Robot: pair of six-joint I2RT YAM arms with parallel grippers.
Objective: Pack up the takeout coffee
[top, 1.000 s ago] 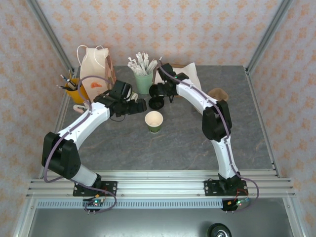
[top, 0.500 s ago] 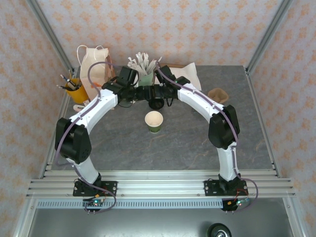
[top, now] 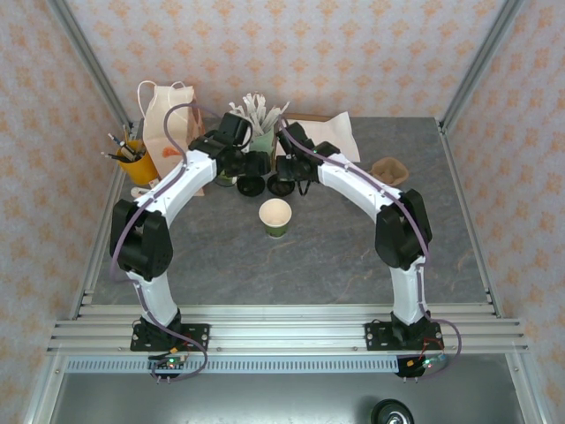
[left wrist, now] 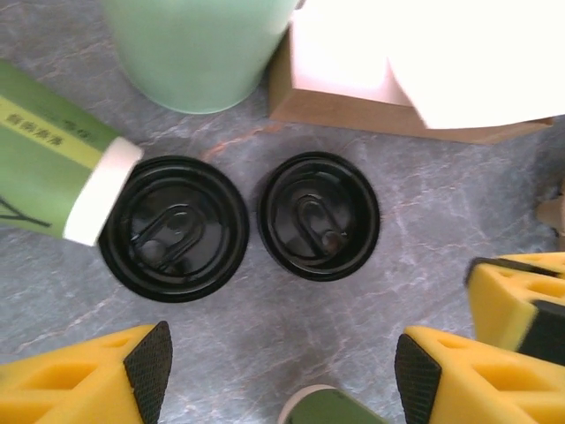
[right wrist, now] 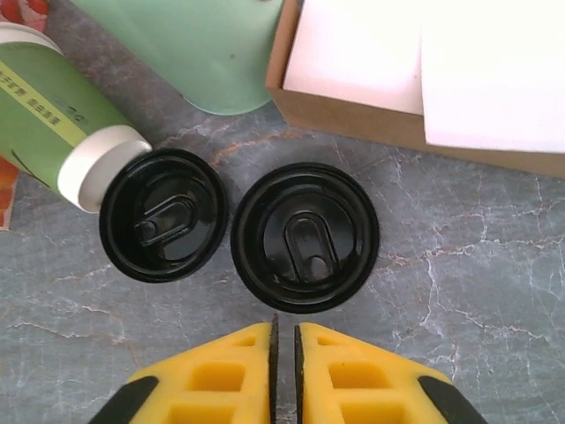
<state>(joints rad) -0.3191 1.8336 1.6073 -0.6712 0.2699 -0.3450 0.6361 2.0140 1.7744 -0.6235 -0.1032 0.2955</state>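
Yellow fingers of the left gripper [left wrist: 282,371] are spread wide with nothing between them; it hangs over two black lids. Right gripper [right wrist: 284,353] is clenched, pads all but touching, empty, with its nose just short of the right lid [right wrist: 305,237]. Left lid [left wrist: 174,228] sits just beside it, rims nearly meeting. Both look to lie flat on the table [top: 353,256]; cannot be sure nothing is under them. A green paper cup lies on its side, white end touching the left lid's rim. Pale cup [left wrist: 199,49] and box [left wrist: 353,110] are just behind. Cup [top: 275,216], dark green with cream inside, stands open mid-table on the near side of the lids, unlidded and not bagged. Bag [top: 168,119] is at far left.

Risks:
- Both wrists crowd one spot, so arm contact is likely.
- Wide jaws may catch both lids or shove one into the other.
- Lifting the left lid could roll the cup lying on its side.
- Clenched right fingers can only push.
- A low left wrist could tip the open cup.
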